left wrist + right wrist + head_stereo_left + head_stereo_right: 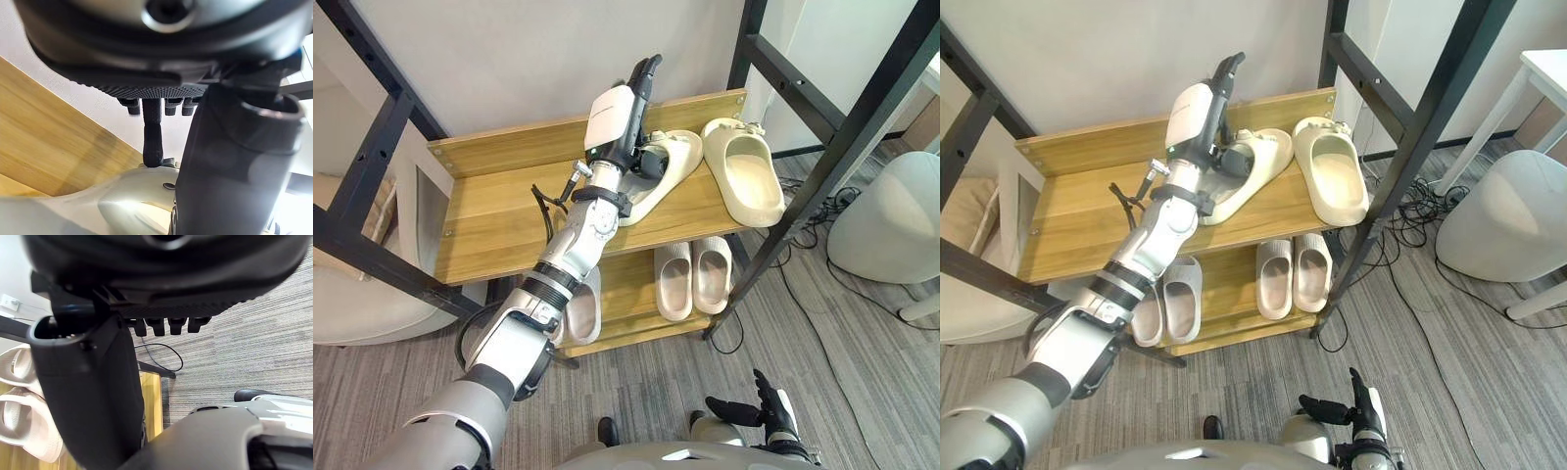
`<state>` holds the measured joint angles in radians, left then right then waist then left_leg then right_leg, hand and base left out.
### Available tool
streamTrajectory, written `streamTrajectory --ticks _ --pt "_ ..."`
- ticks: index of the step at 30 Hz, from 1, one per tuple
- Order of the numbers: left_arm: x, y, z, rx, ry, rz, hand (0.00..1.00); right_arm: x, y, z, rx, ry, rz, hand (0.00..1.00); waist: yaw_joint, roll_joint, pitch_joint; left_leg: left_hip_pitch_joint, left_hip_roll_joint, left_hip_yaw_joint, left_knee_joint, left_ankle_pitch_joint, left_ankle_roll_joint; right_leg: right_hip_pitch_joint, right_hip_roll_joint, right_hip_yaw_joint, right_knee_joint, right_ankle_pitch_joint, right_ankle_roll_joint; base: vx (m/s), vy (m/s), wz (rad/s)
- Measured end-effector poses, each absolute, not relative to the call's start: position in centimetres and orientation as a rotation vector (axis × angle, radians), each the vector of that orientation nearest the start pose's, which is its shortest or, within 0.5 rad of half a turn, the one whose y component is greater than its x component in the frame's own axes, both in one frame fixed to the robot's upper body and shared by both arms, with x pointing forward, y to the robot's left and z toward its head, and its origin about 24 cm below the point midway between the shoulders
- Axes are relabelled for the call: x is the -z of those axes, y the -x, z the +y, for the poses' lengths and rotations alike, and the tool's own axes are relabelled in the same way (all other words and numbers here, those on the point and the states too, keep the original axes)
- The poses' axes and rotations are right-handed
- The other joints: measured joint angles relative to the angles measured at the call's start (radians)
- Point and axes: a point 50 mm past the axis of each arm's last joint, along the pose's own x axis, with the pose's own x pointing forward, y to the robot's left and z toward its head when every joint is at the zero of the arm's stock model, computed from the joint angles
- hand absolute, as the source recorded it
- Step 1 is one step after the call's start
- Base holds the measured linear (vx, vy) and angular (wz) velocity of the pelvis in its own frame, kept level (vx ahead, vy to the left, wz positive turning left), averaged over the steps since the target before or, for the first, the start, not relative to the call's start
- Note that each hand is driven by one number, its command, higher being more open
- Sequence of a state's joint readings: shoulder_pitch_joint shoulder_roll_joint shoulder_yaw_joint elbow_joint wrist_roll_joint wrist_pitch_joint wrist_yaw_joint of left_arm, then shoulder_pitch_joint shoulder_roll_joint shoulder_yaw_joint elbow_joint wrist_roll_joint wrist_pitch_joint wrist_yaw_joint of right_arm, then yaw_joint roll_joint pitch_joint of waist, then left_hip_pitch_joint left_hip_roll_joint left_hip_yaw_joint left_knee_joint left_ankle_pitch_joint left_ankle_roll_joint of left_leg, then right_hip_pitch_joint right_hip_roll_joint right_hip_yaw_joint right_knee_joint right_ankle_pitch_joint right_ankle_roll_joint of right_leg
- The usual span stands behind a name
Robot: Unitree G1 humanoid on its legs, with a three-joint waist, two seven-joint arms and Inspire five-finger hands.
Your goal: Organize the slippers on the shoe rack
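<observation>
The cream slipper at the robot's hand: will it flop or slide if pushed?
Probably light and fairly stiff: the slipper looks thick and moulded, keeping its shape at the left hand. It should slide, not roll, on the smooth shelf.

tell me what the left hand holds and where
Left hand apparently pinches the cream slipper by its upper band, between thumb and one finger.

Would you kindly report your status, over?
Left hand on skewed cream slipper, top shelf. Right hand low, open. Second slipper close alongside.

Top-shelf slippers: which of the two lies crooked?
The left slipper, lying slantwise under the left hand; the right slipper sits squarer to the shelf.
</observation>
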<state>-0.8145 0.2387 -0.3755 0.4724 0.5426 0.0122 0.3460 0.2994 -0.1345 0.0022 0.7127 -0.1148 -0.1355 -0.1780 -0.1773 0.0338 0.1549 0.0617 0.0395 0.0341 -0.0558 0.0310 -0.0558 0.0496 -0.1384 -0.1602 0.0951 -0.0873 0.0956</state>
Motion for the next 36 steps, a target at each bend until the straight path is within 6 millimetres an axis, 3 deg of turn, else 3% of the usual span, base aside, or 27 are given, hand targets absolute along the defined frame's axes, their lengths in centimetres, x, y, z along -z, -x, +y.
streamTrajectory --ticks 32,36 --pt "-20.5 -32.8 6.5 0.014 -0.803 -0.796 1.00 13.7 -8.5 -20.6 0.148 0.302 0.877 1.00 0.027 -0.025 -0.022 -0.004 -0.003 -0.038 0.009 0.000 0.000 0.001 -0.005 -0.031 0.043 -0.030 -0.004 0.00 -0.003 0.03" --pt "-19.6 -31.9 7.0 0.029 -0.709 -0.776 1.00 13.8 -8.3 -20.7 0.140 0.302 0.891 1.00 0.035 -0.027 -0.033 -0.002 -0.003 -0.045 0.011 0.000 0.000 0.002 -0.007 -0.038 0.058 -0.040 -0.004 -0.02 -0.010 0.05"
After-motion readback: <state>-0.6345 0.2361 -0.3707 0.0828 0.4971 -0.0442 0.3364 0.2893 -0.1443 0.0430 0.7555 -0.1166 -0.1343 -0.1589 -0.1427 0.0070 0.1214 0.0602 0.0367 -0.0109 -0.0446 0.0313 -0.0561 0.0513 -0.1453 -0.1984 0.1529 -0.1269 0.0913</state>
